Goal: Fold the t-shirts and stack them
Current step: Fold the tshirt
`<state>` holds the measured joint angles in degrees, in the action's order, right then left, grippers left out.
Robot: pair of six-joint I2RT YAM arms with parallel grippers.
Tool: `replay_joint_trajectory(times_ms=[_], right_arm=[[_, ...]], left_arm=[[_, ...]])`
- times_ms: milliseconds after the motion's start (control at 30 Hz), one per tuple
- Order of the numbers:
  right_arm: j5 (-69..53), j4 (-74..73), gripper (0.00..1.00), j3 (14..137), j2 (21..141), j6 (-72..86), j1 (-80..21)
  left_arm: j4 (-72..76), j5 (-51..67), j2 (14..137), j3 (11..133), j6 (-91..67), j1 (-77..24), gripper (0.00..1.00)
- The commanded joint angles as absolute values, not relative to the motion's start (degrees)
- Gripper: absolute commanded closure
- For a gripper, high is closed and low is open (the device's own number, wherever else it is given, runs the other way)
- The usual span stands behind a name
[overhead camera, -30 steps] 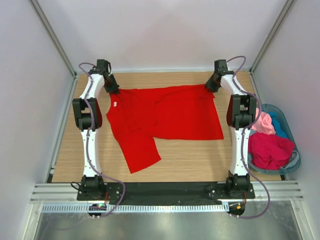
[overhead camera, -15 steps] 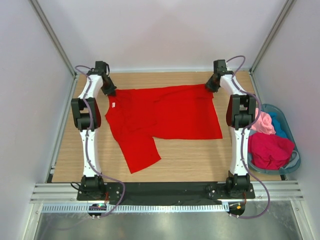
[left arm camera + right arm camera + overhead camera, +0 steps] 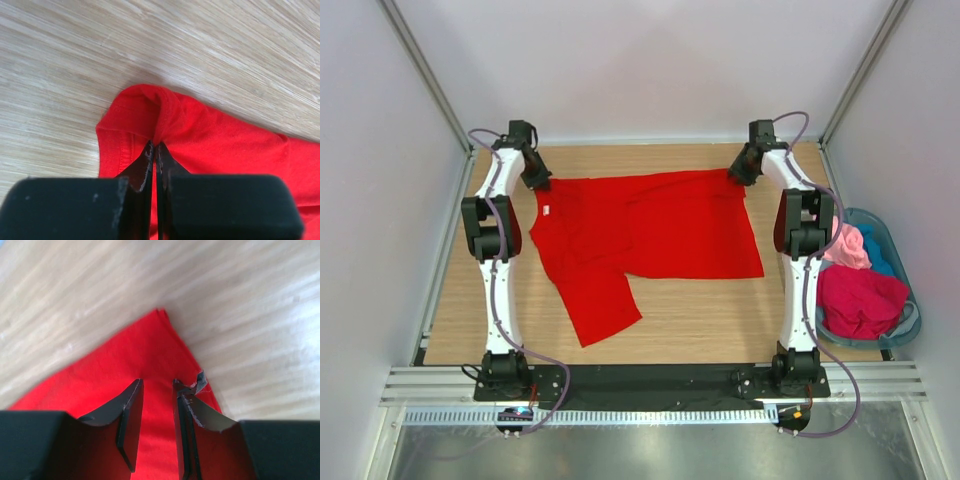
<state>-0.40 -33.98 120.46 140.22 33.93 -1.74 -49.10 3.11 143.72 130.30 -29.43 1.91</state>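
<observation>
Rightward sits a basket (image 3: 912, 322) of tees (image 3: 860, 298); left hand (image 3: 156, 150) clenches the red t-shirt (image 3: 650, 225), right hand (image 3: 157, 387) gapes.

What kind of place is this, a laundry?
Probably a robotics lab test cell, not a laundry: left arm and right arm bolted at a wooden table, plain white walls enclosing it, a red t-shirt laid out, spare clothes in a basket.
</observation>
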Motion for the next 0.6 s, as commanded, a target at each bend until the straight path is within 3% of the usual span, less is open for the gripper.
replay_joint_trajectory(times_ms=[0, 33, 233, 333, 567], right_arm=[[-3.78, -33.67, 0.63, 116.57, 132.81, 31.64, -2.11], [-4.21, -32.79, 0.63, 114.02, 131.15, 31.29, -2.46], [-5.1, -32.34, 0.63, 107.94, 126.48, 30.15, -2.55], [-6.24, -32.87, 0.64, 106.18, 124.72, 29.71, -2.72], [-5.63, -33.58, 0.64, 98.98, 122.08, 29.53, -2.99]], left_arm=[[-46.93, 3.86, 143.61, 133.85, -26.37, 2.55, 0.99], [-47.37, 5.43, 144.05, 135.77, -25.41, 2.46, 0.89], [-48.07, 6.25, 136.78, 133.52, -22.59, 1.85, 0.67], [-49.74, 2.64, 130.88, 130.44, -22.67, 0.88, 0.63], [-49.75, 6.32, 118.93, 109.19, -23.2, -5.09, 0.64]])
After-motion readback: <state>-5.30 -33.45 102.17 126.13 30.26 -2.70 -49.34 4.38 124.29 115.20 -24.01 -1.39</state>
